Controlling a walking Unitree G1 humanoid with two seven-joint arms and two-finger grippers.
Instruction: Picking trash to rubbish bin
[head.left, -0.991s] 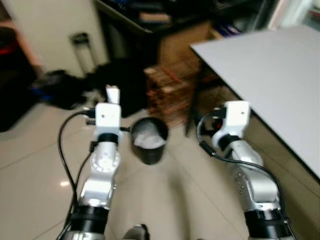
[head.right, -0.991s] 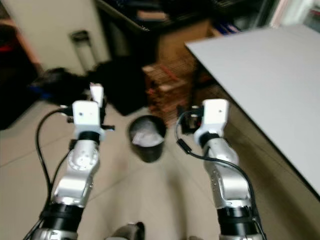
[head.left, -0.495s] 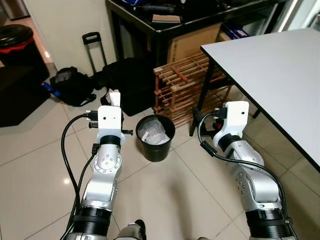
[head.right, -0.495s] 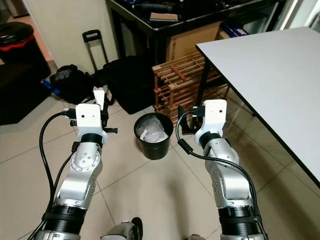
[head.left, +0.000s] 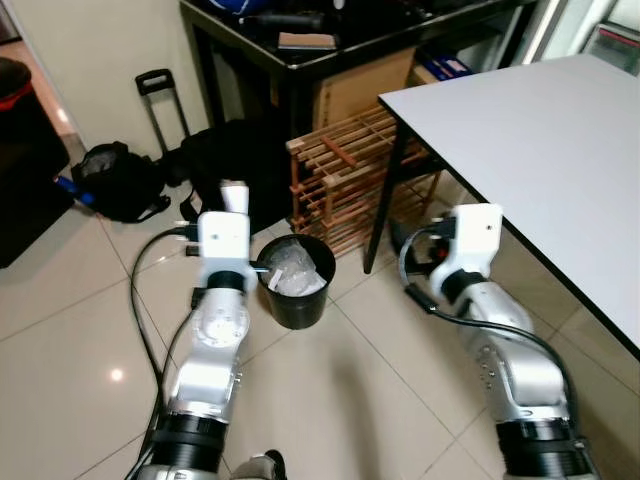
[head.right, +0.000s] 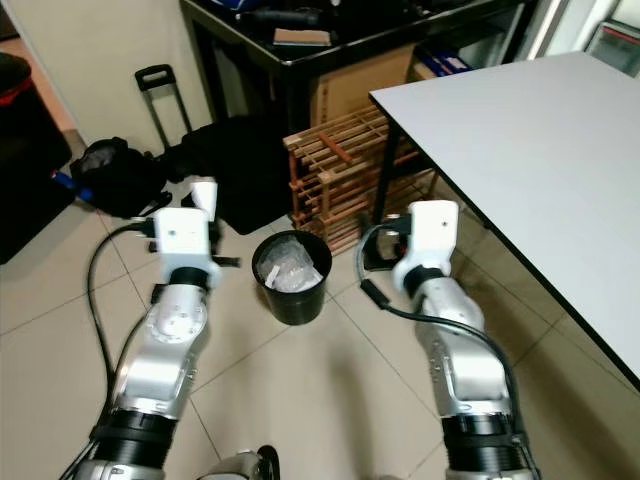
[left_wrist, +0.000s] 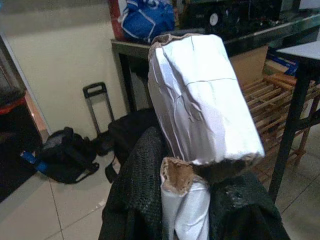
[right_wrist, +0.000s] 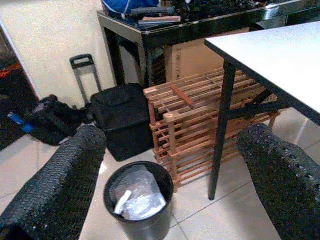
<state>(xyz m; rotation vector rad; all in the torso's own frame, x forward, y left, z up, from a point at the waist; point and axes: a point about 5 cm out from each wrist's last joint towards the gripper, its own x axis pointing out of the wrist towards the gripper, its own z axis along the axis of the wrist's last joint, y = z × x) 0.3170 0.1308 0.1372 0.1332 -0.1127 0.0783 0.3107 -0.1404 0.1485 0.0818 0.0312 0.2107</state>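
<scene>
My left gripper (left_wrist: 187, 200) is clamped on a piece of trash (left_wrist: 200, 100): a white, crumpled paper wrapper or small carton, boxy in shape, creased across its face, with torn brown cardboard edges at its top and at the pinch point. My fingers (left_wrist: 135, 185) are black with a coarse woven texture and grip the lower end; the bulk stands clear above them. From the head camera the white piece (head.left: 233, 195) rises above my left wrist, raised beside the bin (head.left: 295, 280) and just to its left.

My right gripper (right_wrist: 170, 150) is spread wide and holds nothing. It looks down toward the same bin (right_wrist: 140, 205), with one finger (right_wrist: 55, 185) on either side of the picture.

Progress: the pick-up is done, and the carry looks nearly done. The trash is not yet over the bin mouth, in my judgement; what remains is a short move across the rim and the release.

The bin is a round black container, smooth-walled, standing on glossy pale floor tiles (head.left: 330, 400). It holds a crinkled clear plastic liner or bag with white scraps inside. Just behind it stands a slatted wooden rack (head.left: 345, 170); a white table (head.left: 540, 150) with thin black legs stands on my right.
</scene>
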